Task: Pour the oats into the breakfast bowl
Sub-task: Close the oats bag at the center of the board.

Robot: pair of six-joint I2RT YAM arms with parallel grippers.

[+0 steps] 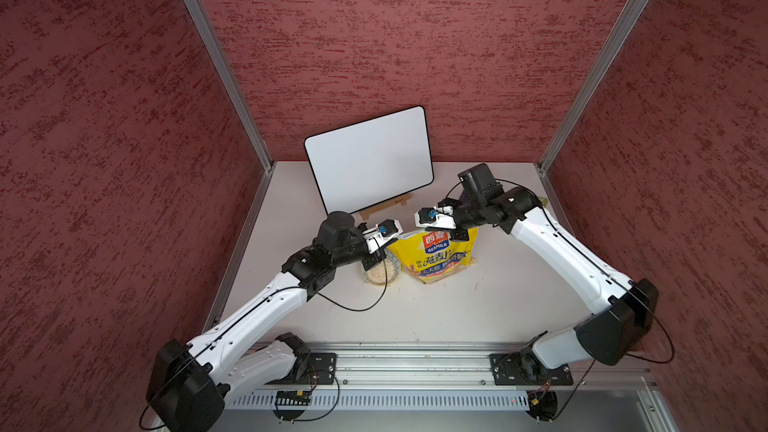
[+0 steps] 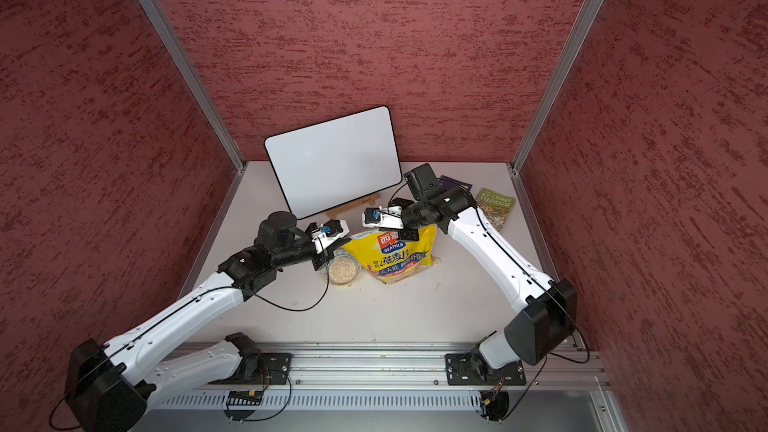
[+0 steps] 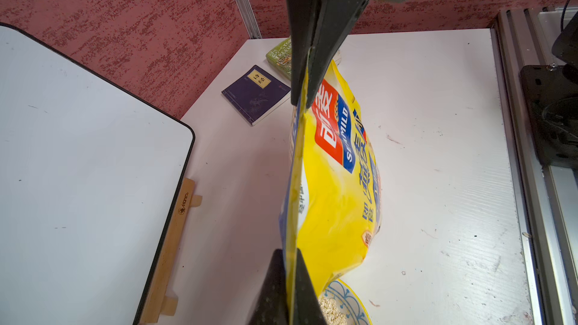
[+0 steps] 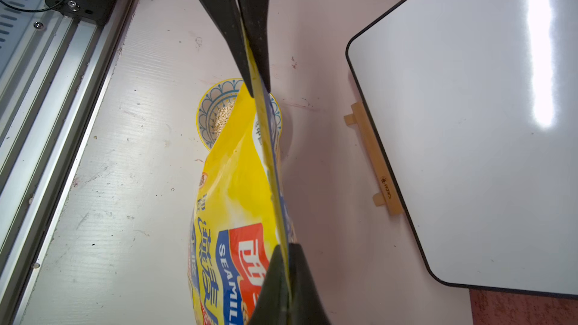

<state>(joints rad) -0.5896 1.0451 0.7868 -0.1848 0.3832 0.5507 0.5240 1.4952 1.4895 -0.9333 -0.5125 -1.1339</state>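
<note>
Oats (image 2: 344, 270) sit in the bowl (image 4: 206, 110) on the bench (image 1: 436, 317), its rim half hidden by the bag (image 1: 436, 259). I see left pincer (image 3: 289, 264) and right pincer (image 4: 286, 246) clamped on the bag's top edge; its mouth looks closed, perhaps.

The left arm (image 1: 257, 305) stretches forward and inward to the oats bag (image 1: 436, 259), with its wrist roughly level. The left gripper (image 3: 289, 253) sits at the bag's top edge, at the end nearer that arm, and its fingers (image 3: 272, 282) are pressed together on the edge. The right arm (image 1: 561, 251) reaches in from the opposite side of the bag. The right gripper (image 4: 286, 248) has its fingers (image 4: 272, 279) clamped on the same top edge near the middle. The two grippers point toward each other along the bag's top edge.
</note>
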